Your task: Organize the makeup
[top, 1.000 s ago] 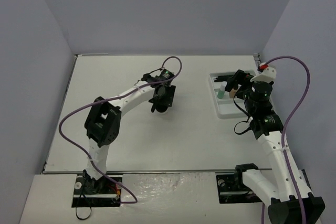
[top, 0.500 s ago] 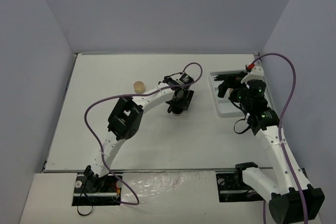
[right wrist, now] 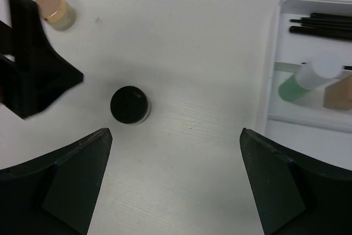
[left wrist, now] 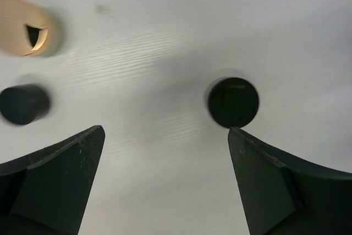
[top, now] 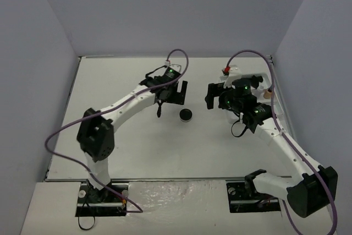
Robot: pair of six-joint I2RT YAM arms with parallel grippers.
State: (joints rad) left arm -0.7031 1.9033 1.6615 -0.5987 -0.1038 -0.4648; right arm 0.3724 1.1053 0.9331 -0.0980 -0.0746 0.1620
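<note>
Both stand wide apart: left gripper, right gripper. Lower the right one straight over the black jar, pinch its sides, then lift gently.

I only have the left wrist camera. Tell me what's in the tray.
Observer: Right wrist view shows black brushes in the upper compartment of the white tray.
Operator: Report the next compartment.
Observer: A green bottle with a pale cap, beside a tan item.
Operator: Give me the right gripper.
Observer: The right gripper is open and empty, over the table between the black jar and the tray.
</note>
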